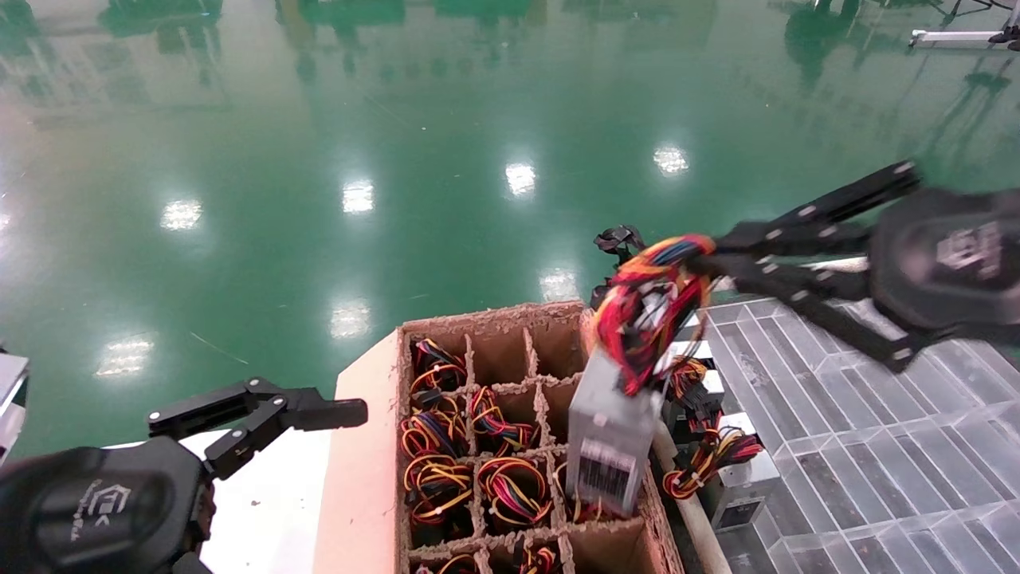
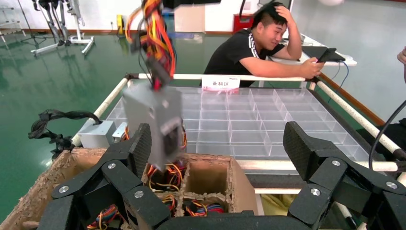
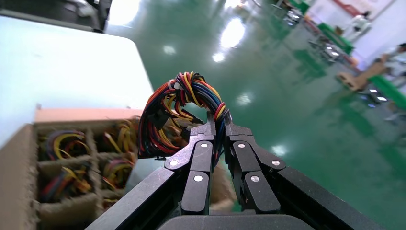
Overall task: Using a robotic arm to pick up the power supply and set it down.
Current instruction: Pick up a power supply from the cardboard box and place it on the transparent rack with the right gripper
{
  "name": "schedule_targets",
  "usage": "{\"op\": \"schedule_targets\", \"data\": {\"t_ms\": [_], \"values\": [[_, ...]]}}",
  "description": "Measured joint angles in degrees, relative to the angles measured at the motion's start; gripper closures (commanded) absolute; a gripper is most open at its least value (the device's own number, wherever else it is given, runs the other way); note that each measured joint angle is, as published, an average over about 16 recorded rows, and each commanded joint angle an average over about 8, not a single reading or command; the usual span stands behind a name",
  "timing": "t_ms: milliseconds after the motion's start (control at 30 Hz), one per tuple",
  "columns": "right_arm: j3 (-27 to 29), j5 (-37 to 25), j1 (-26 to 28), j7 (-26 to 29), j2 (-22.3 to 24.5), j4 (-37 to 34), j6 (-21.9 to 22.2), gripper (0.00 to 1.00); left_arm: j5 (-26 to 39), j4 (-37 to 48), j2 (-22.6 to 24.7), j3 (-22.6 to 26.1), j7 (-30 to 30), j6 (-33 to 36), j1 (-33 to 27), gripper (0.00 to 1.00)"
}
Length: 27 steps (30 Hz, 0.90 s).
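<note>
- The cardboard crate (image 1: 362,446), cut into compartments that hold more bundled supplies, is the landmark; a clear divided tray (image 1: 861,414) lies beside it on the robot's right.
- The right gripper (image 1: 705,267) hangs above the crate's right rim, its jaws pinched shut on the power supply's (image 1: 610,430) looped wire bundle (image 3: 184,112).
- The power supply dangles tilted from those wires, its lower end just above or in the crate's right-hand compartments; I cannot tell whether it touches the dividers.
- The left gripper (image 1: 319,414) sits parked off the crate's left side, jaws wide apart and holding nothing.
- The step in hand looks like the lift out of the crate, with the set-down not yet done.
- Next, the box likely needs to clear the rim, then travel towards the tray slowly, since it may swing on its wires.
</note>
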Motion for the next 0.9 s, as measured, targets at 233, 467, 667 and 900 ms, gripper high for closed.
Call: {"op": "schedule_targets", "data": {"t_ms": [233,467,667,900], "values": [[1.77,-0.90,3.50,-0.57,5.72,-0.87,-1.67,1.00,0.00,0.00,0.00,0.01,0.00,0.00,0.00,0.00],[1.55,-1.61,4.86,-2.00,12.12,-2.07,-3.49,1.00,-0.01,0.00,-0.01,0.01,0.01,-0.01,0.00,0.00],[-0.78,-0.73,3.13,-4.08,17.10,-2.72,-4.41,1.00,-0.01,0.00,-0.01,0.02,0.01,-0.01,-0.01,0.00],[-4.60,1.78,-0.76,-7.45,20.87,-3.27,-4.49,1.00,-0.02,0.00,-0.01,0.03,0.01,-0.01,-0.01,0.00]]}}
